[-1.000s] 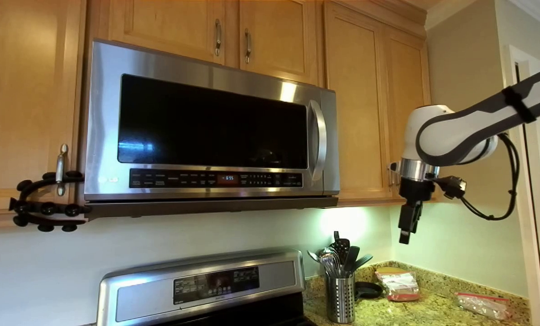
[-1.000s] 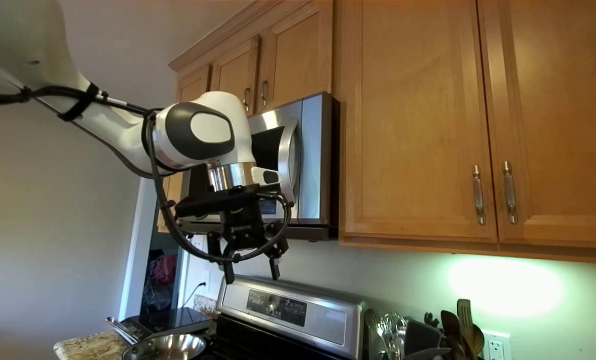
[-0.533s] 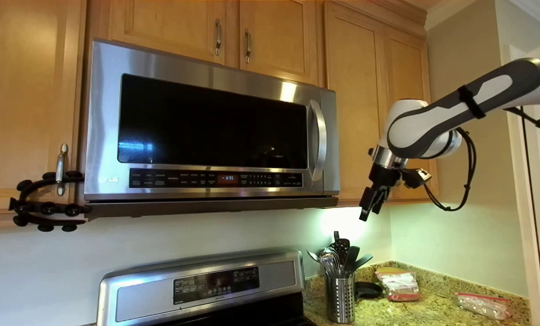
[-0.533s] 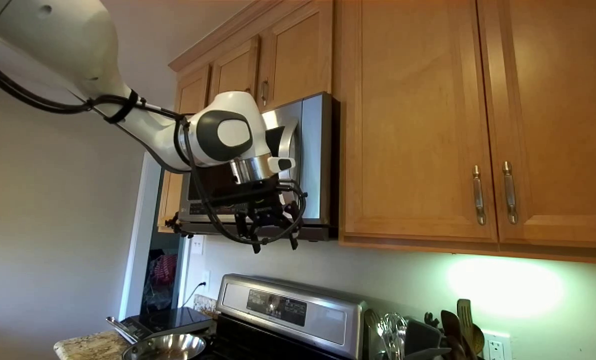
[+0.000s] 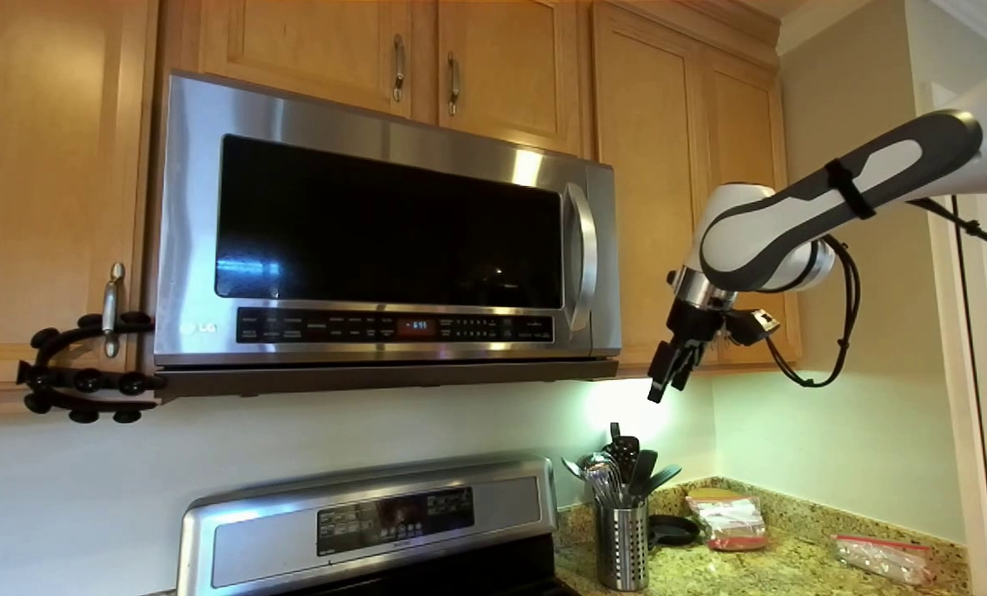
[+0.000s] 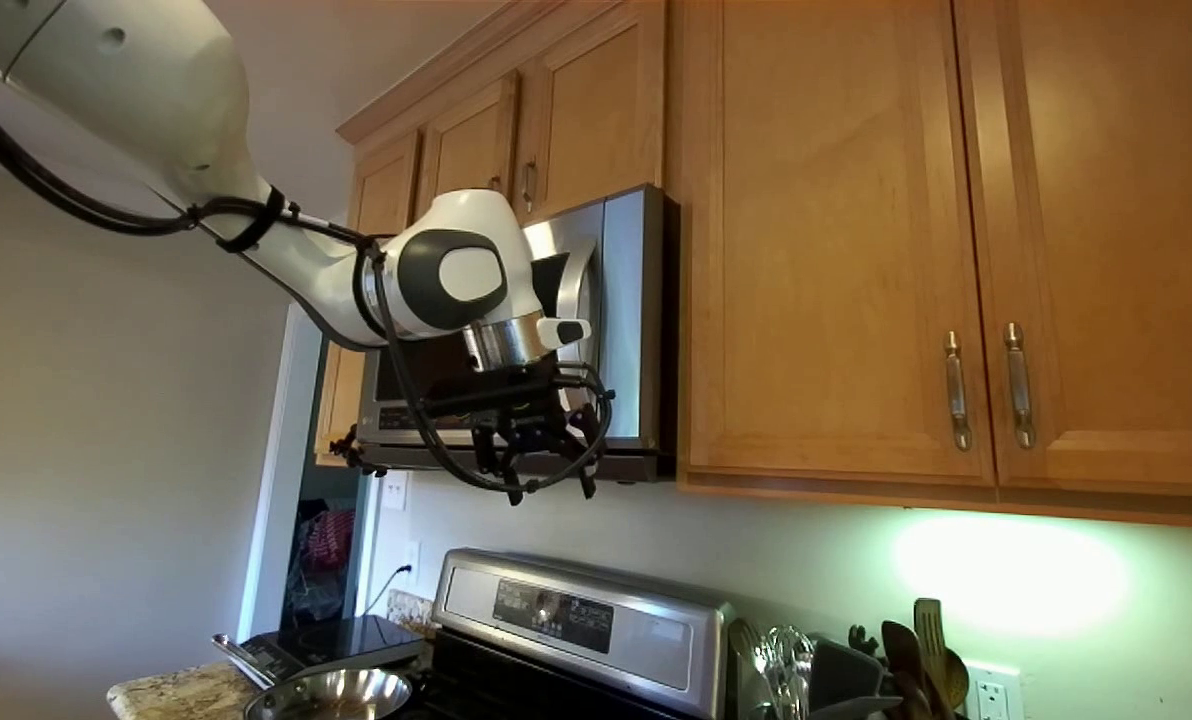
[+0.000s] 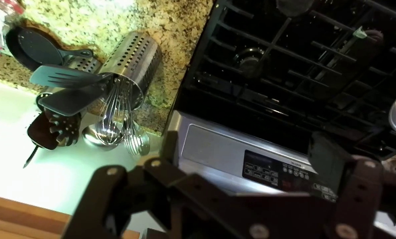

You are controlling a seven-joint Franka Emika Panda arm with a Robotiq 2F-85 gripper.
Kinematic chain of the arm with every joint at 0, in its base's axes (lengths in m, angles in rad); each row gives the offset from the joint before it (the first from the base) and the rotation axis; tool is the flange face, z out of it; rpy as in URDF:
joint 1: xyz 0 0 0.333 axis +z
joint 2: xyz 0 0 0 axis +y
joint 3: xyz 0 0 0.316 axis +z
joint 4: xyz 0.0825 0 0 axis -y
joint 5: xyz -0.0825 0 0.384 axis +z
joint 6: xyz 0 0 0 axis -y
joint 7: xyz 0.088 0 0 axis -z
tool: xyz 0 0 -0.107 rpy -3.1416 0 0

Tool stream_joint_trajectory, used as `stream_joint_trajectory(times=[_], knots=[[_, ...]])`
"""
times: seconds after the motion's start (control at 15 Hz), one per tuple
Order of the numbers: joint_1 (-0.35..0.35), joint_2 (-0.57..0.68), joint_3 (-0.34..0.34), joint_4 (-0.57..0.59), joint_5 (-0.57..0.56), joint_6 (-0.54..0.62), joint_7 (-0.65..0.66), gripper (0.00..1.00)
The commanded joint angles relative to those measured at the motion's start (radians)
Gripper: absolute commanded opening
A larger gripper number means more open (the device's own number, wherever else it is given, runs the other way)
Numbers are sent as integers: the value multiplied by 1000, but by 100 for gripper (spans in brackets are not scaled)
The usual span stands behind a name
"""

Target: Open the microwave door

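The microwave door (image 5: 394,223) is closed, with a steel frame and dark glass. Its vertical curved handle (image 5: 583,257) is at the right edge. In an exterior view the arm covers much of the door, but the handle (image 6: 574,285) shows. My gripper (image 5: 667,391) is open and empty. It is tilted downward, lower than the handle and apart from it, to its right in that picture. In the other picture it hangs at the microwave's lower edge (image 6: 551,492). In the wrist view, the fingers (image 7: 246,146) are spread wide over the stove panel; the door is not visible there.
The steel stove panel (image 5: 377,521) lies below the microwave. A perforated steel holder (image 5: 623,546) with utensils stands on the granite counter. Wooden cabinets (image 5: 659,199) flank the microwave. A black suction-cup frame (image 5: 88,381) is at its left. A pan (image 6: 341,692) sits on the stove.
The arm has moved toward the microwave; the gripper has risen and tilted, shifting left in an exterior view. Most of this came in the earlier half second. The door and handle have not moved.
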Motion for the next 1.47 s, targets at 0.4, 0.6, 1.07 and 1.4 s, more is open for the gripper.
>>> stream_joint_trajectory(times=[0.4,0.6,1.07,1.4], knots=[[-33,105,96,122,-26,364,266,100],[-36,101,131,168,-47,309,295,100],[-124,100,235,273,-224,293,506,100],[-149,113,282,345,-285,299,586,67]])
